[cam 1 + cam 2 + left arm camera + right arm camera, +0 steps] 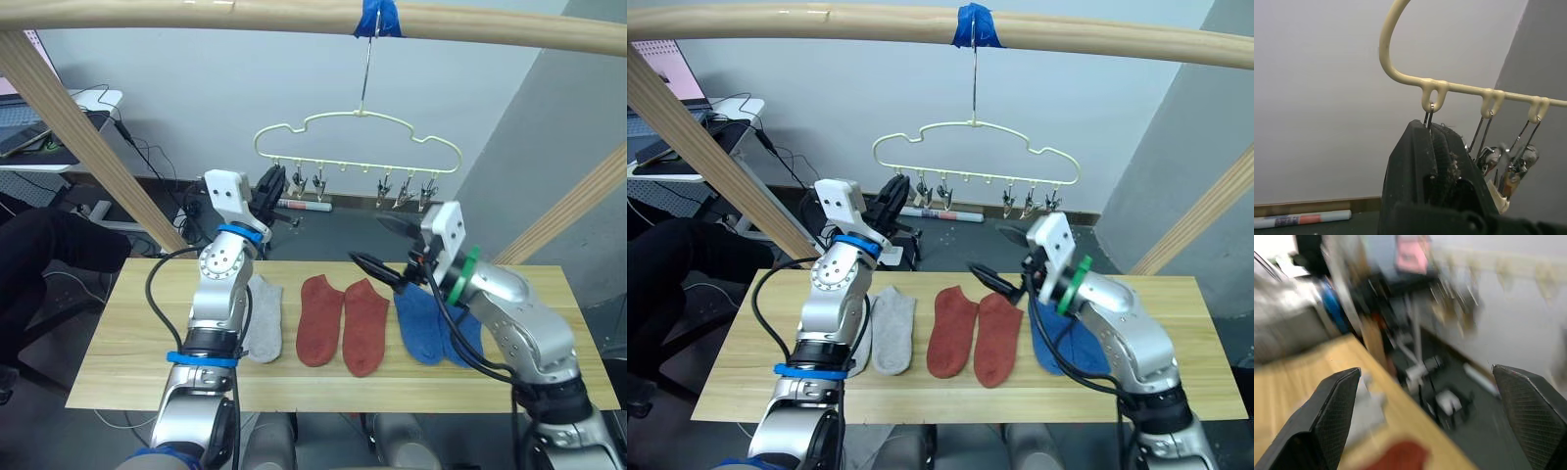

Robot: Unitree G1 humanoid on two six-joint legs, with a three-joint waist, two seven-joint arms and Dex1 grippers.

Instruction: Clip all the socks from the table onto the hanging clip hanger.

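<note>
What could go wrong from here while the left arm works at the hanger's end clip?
1. The left gripper is closed on the end clip of the clip hanger, which hangs free on one hook; a pull may swing or tilt it.
2. The right gripper is open and empty, and the socks lie on the table, so the squeezed clip may get nothing.

Left gripper (pixel 271 183) occupies the clip hanger (pixel 359 132) left end clip; middle and right clips (pixel 404 193) hang unobstructed.

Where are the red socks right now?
The red socks lie flat mid-table, side by side, between the grey socks on the robot's left and the blue socks on its right.
</note>
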